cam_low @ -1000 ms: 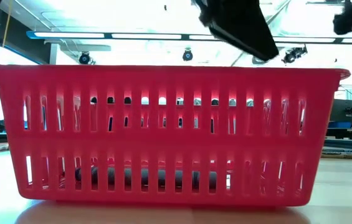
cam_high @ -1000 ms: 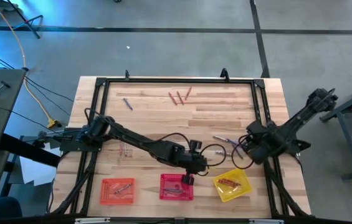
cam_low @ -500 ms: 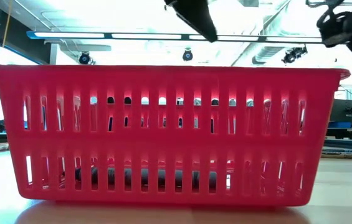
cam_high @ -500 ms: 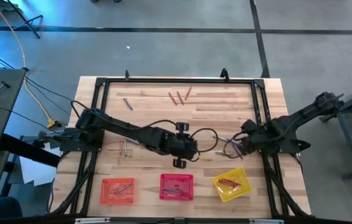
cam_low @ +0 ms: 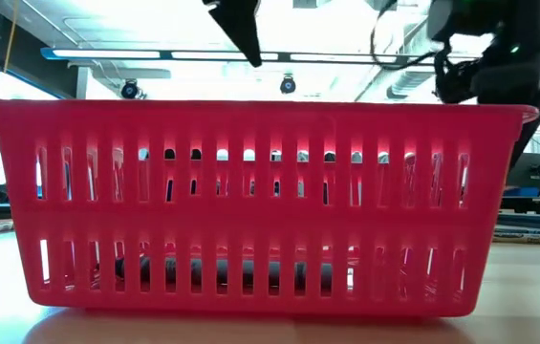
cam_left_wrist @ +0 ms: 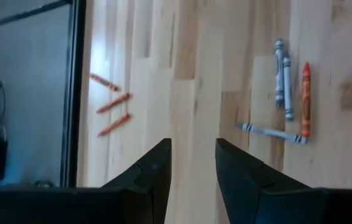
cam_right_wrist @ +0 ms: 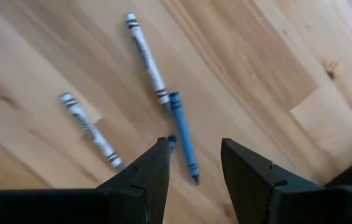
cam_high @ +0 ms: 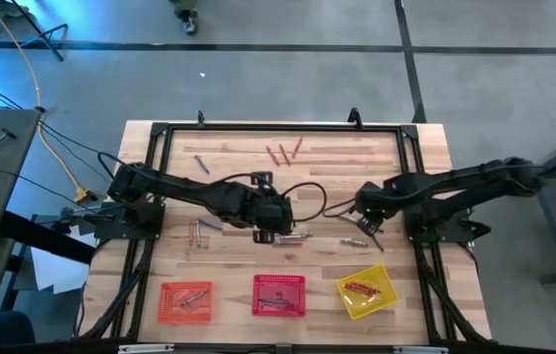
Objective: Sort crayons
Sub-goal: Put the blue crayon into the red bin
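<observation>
Crayons lie loose on the wooden table. Three reddish-orange ones (cam_high: 282,152) lie at the far middle and a bluish one (cam_high: 202,163) at the far left. A grey and orange group (cam_high: 199,231) lies left of centre, and another at the centre. My left gripper (cam_high: 263,232) is open and empty above the table's middle; its wrist view shows the centre group. My right gripper (cam_high: 367,222) is open above a blue crayon (cam_right_wrist: 182,137), with two grey crayons (cam_right_wrist: 146,62) (cam_right_wrist: 91,130) beside it. Its fingers do not touch the blue crayon.
Along the near edge stand three mesh baskets holding crayons: orange (cam_high: 186,300), red (cam_high: 279,295) and yellow (cam_high: 366,290). The red basket (cam_low: 250,201) fills the low view. A black frame (cam_high: 278,126) borders the table. Bare wood lies between the crayon groups.
My left gripper has gone from above the red basket toward the far edge and the left, to over the table's middle. My right gripper has moved slightly left and down, over the blue and grey crayons.
</observation>
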### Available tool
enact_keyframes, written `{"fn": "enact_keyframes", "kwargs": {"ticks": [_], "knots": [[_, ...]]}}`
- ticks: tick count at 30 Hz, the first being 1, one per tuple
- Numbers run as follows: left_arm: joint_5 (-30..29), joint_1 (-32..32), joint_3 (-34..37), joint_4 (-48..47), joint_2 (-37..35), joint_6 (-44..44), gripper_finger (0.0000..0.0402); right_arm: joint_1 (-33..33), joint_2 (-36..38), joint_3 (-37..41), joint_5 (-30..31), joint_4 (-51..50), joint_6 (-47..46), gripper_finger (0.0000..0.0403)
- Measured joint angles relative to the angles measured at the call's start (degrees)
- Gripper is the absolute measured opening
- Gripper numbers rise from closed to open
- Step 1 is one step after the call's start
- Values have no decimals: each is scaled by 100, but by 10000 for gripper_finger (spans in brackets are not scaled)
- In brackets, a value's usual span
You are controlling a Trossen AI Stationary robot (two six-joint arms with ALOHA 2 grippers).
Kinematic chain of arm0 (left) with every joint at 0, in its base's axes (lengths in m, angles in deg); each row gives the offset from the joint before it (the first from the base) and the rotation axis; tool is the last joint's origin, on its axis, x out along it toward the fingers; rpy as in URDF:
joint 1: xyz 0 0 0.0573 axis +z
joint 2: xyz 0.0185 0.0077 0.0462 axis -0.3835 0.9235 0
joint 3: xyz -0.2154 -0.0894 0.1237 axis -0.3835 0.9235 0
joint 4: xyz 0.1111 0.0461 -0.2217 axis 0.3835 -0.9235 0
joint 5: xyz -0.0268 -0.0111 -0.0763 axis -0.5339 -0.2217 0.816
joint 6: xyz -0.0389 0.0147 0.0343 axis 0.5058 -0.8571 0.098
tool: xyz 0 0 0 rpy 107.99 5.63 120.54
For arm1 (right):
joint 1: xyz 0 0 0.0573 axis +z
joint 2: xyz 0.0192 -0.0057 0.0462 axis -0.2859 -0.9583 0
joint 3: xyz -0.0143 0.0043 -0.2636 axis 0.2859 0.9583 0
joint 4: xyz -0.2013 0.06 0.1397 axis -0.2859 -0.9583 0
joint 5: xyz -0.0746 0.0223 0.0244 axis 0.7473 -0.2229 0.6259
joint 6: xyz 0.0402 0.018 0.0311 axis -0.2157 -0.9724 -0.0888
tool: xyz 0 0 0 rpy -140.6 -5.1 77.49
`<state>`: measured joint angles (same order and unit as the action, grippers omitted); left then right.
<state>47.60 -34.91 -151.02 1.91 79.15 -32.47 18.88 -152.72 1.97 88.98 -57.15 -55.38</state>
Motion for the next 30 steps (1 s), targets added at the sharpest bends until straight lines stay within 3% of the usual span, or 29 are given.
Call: {"fn": "enact_keyframes", "kwargs": {"ticks": [5,10,21,30], "knots": [[-163,-2,0,-479,-52,298,108,-371,-421,0,-24,54,367,138],[-297,-2,0,-1117,-47,694,108,-423,-725,2,-467,113,367,138],[-646,-46,0,-1461,-47,823,108,-26,-831,310,-1186,139,-398,138],[-828,-42,0,-1547,-47,838,108,395,-831,671,-1518,822,-984,138]]}}
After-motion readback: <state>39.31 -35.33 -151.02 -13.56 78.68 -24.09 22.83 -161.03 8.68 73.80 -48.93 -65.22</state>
